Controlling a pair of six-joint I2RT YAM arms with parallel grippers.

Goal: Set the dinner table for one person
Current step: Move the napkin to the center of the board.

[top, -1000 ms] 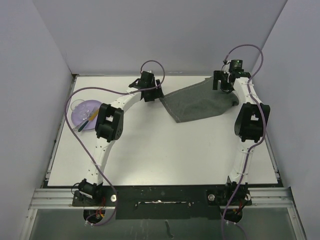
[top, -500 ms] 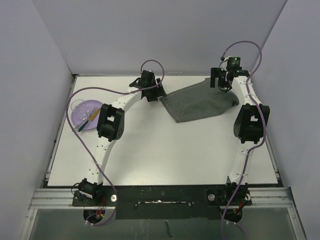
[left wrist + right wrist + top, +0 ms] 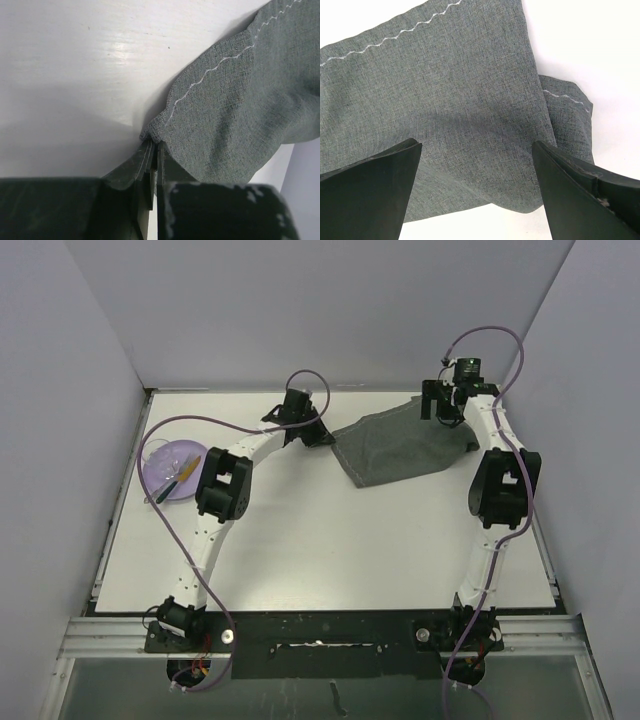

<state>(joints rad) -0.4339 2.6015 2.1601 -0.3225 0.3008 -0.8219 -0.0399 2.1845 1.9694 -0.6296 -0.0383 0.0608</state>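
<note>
We see the white desk [image 3: 330, 540] filling the middle of the top view, metal rail along its bottom edge. It also shows as bare white in the upper left of the left wrist view [image 3: 75, 75] and the upper right of the right wrist view [image 3: 590, 40].

The left arm [image 3: 215, 510] curves up from the lower left. The right arm [image 3: 495, 500] rises on the right side.

A dark grey placemat [image 3: 400, 445] lies rumpled on the desk, upper centre-right of the top view, between the two wrists. It is not flat: we see it bunched in the left wrist view [image 3: 240, 100]. In the right wrist view [image 3: 435, 100] one corner is folded under at right. White zigzag stitching [image 3: 395, 35] runs near its edge.

A purple plate [image 3: 170, 468] sits at the left edge of the desk, well apart from the placemat. Utensils [image 3: 185, 467] lie across it, one with a yellow handle. They are too small to name.

The left hand [image 3: 320, 434] is at the placemat's left corner. Up close [image 3: 154, 147] it is clenched, pinching that corner between its fingers.

The right hand [image 3: 441, 408] is over the placemat's upper right part. Its fingers are spread wide, released [image 3: 475, 150], with cloth between them. We cannot tell whether they touch it.
</note>
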